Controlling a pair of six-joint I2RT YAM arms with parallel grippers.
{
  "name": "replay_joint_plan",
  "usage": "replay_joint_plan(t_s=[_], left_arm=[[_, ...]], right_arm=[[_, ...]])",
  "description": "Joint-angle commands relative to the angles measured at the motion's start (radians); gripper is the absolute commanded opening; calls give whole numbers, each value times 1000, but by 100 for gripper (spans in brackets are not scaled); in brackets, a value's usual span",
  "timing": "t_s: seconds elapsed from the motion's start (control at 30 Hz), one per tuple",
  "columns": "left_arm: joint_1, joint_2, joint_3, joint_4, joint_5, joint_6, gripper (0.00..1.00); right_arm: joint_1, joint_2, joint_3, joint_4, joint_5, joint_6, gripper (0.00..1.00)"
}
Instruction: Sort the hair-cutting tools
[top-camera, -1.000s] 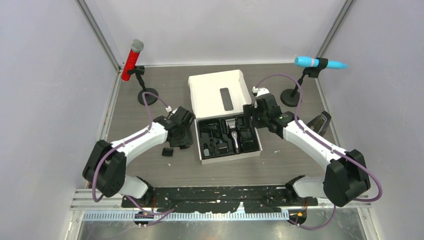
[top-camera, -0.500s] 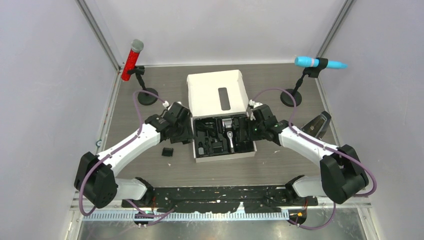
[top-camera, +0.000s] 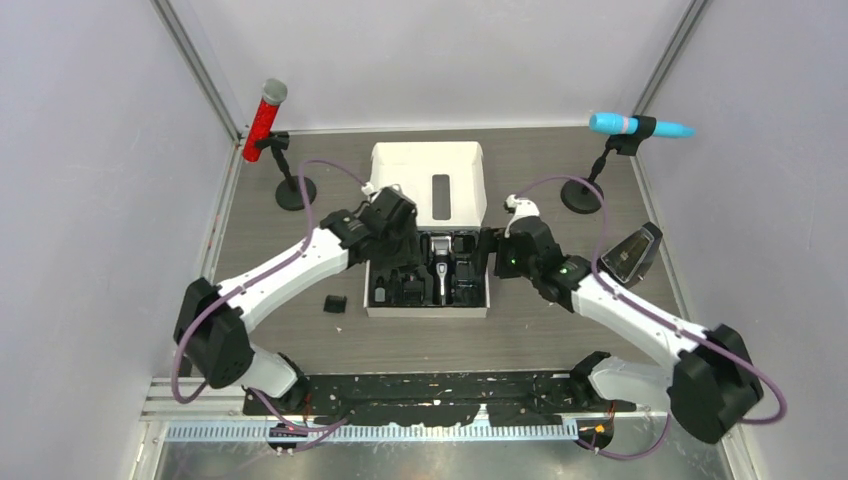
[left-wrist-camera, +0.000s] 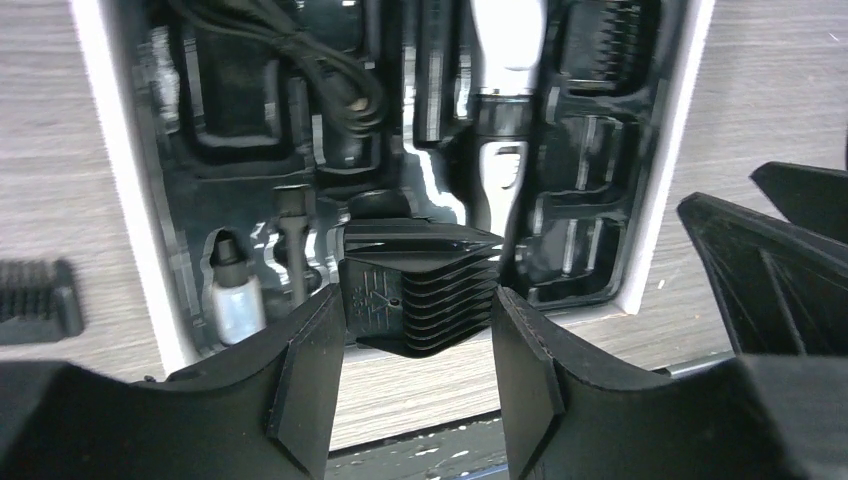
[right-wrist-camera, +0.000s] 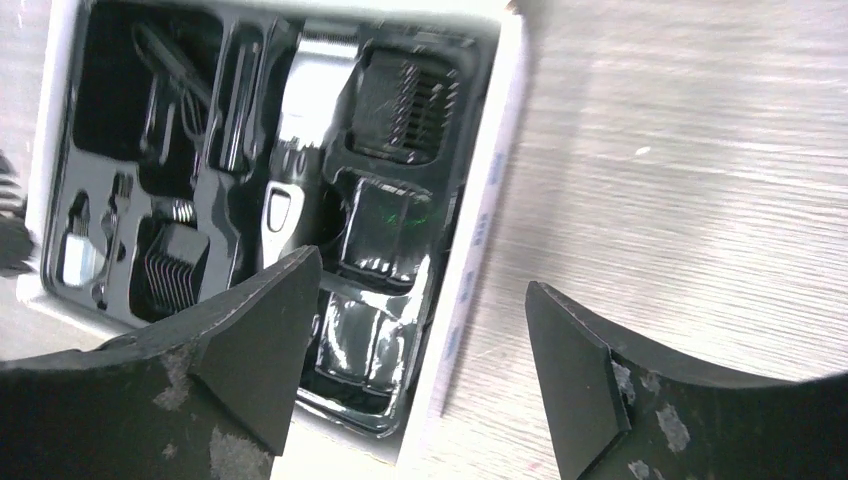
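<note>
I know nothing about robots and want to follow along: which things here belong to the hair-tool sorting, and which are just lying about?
Job: hair clipper in the white box; comb attachment gripped by the left hand; second comb attachment on the table.
Lying about: red microphone; blue microphone; dark wedge-shaped object at the right edge.

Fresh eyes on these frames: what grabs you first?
The white cardboard box with black moulded tray sits at table centre, a slim black-and-silver clipper lying in its middle slot. The left gripper hangs over the tray gripping a black plastic comb attachment; the right gripper gapes open over the box's right edge.
</note>
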Motion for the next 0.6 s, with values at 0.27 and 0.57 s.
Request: replay_joint_plan(t_s=[0.27,0.57], left_arm=[[-164,334,338,-17,7,-9,38],[-196,488,439,-20,-31,-25,43]], right_arm=[[-4,-292,-124,6,447,45,87],[-5,-332,-143,14,453,27,88]])
